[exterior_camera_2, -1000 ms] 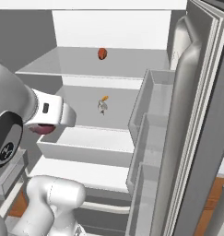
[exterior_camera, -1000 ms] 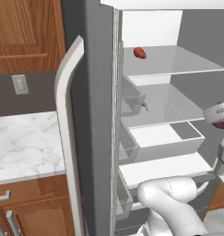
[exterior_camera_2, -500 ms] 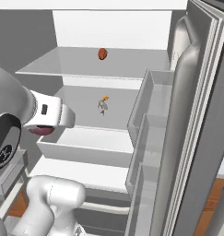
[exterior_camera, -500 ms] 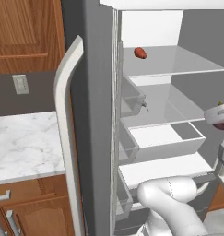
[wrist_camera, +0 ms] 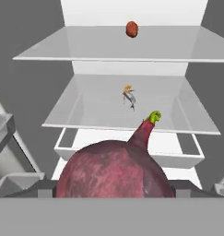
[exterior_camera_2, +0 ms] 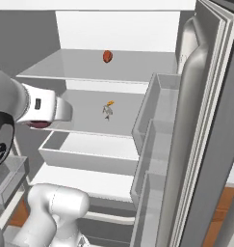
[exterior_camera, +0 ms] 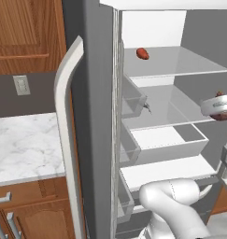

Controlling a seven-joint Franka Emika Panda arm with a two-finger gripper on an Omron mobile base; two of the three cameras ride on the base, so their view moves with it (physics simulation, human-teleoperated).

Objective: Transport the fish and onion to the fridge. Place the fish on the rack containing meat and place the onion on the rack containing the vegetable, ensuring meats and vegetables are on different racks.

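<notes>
End effector (wrist_camera: 114, 186) clamping the onion (wrist_camera: 114, 170), hovering before the open fridge (exterior_camera_2: 113, 72), fish (wrist_camera: 129, 97) lying on the middle shelf (wrist_camera: 85, 110)

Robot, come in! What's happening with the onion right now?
Gripper closed on the onion, facing the open fridge. Path to the shelves clear.

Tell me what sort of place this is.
A rendered home kitchen, most likely: an open fridge with translucent shelves, a marble counter over wooden cabinets, and a wall outlet.
</notes>
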